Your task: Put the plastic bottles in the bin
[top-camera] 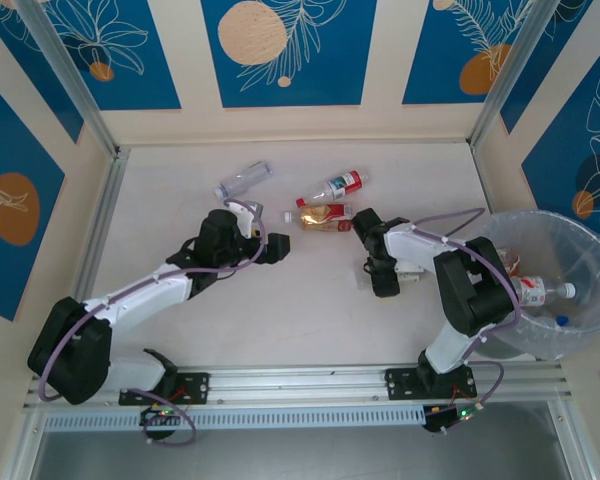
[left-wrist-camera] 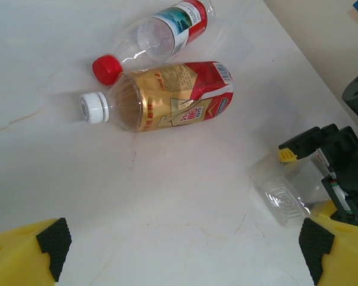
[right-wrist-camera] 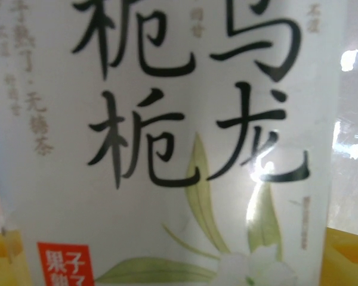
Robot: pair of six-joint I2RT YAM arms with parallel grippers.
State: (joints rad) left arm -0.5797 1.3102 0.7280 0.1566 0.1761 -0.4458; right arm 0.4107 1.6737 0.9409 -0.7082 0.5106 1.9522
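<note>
Three plastic bottles lie at the back of the table: a clear one (top-camera: 242,180), a red-capped one with a red label (top-camera: 335,187) (left-wrist-camera: 161,33), and a gold-and-red one with a white cap (top-camera: 323,216) (left-wrist-camera: 167,95). My left gripper (top-camera: 270,247) (left-wrist-camera: 185,244) is open over bare table, just short of the gold bottle. My right gripper (top-camera: 385,275) (right-wrist-camera: 179,262) is closing on a clear bottle with a white label (top-camera: 408,272) (right-wrist-camera: 167,149) (left-wrist-camera: 286,199), low over the table, left of the bin (top-camera: 590,240).
The bin at the right edge is lined with a translucent bag and holds several bottles, one red-labelled (top-camera: 540,292). Patterned walls and metal rails (top-camera: 105,215) enclose the table. Bare tabletop (top-camera: 310,300) lies between the two arms.
</note>
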